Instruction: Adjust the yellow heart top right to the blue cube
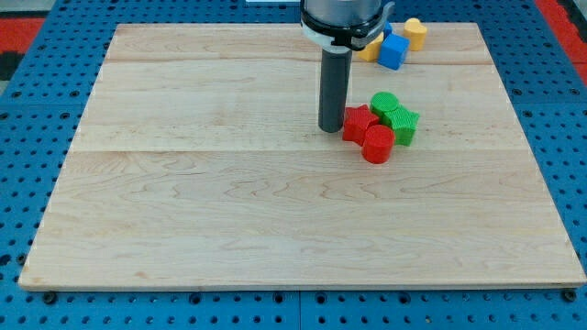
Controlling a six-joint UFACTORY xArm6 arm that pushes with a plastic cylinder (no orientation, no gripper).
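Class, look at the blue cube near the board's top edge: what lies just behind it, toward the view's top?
A yellow block shows behind the blue cube on the right. Another yellow block sits left, partly hidden by the arm, so its shape is unclear.

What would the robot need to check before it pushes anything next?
1. Yellow heart visible: ok, near the view's top right.
2. Blue cube visible: ok, beside another yellow block that the arm partly hides.
3. Heart already up and right of the cube: ok, though whether they touch, cannot tell.
4. My tip near the heart: not ok, it sits lower down, just left of the red star-shaped block.
5. Path to the heart clear: not ok, the red cylinder and green blocks lie close by.
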